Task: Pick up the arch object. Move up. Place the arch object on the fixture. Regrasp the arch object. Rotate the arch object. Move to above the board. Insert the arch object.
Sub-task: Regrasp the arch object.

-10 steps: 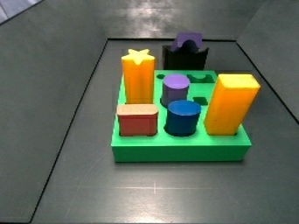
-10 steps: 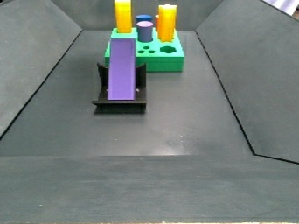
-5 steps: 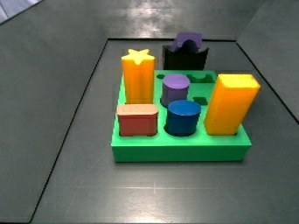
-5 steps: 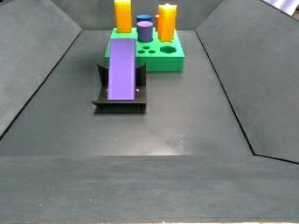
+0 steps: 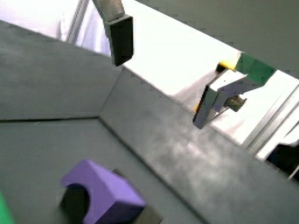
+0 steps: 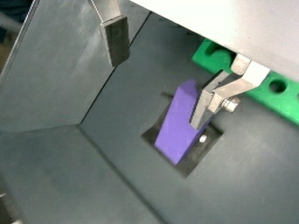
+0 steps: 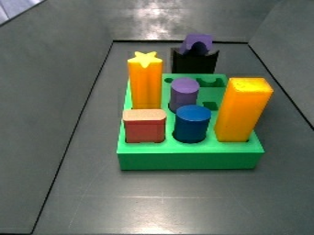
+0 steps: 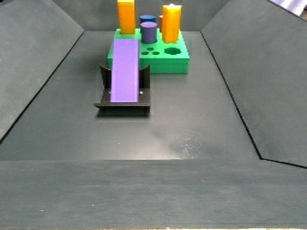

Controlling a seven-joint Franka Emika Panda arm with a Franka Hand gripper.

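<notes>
The long dark purple arch object [image 6: 181, 124] lies lengthwise on the small black fixture [image 8: 122, 99], below the gripper [image 6: 163, 70], whose empty jaws stand wide apart.

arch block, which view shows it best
A side view: the arch block lies full length on the fixture. The opposite side view shows only its end. Wrist views catch it beyond the open gripper, nothing between the fingers.

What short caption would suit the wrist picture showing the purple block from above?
Open gripper hovers above the arch object, which lies on the fixture beside the board.
</notes>
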